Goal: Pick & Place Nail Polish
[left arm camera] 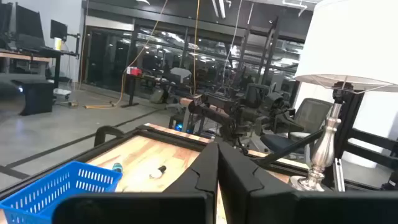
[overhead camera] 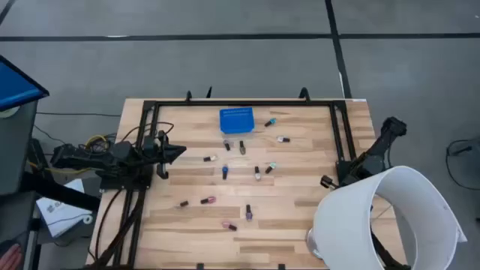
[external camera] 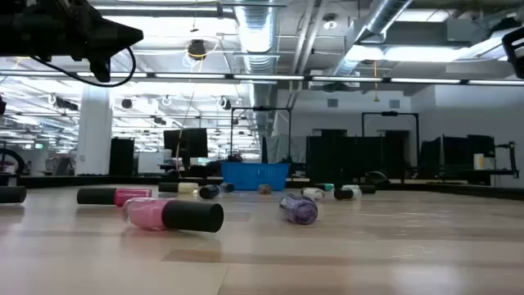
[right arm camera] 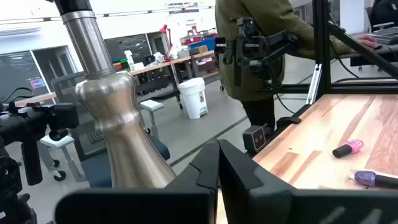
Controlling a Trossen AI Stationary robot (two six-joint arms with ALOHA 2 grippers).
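Observation:
Several small nail polish bottles lie scattered on the wooden table, among them a pink one [external camera: 172, 215], a purple one [external camera: 300, 210] and others [overhead camera: 224, 172] [overhead camera: 248, 212] in the middle. A blue mesh basket [overhead camera: 236, 120] stands at the far middle. My left gripper [overhead camera: 182, 152] hovers shut at the table's left side, pointing right, with nothing in it [left arm camera: 217, 163]. My right gripper [overhead camera: 324, 181] is shut at the right side, beside a lamp, and holds nothing [right arm camera: 217, 163].
A lamp with a white shade [overhead camera: 390, 217] and a silver stem [right arm camera: 118, 118] stands at the near right corner. A black frame [overhead camera: 150, 112] rims the table. A person [right arm camera: 261, 43] stands beyond the table's edge.

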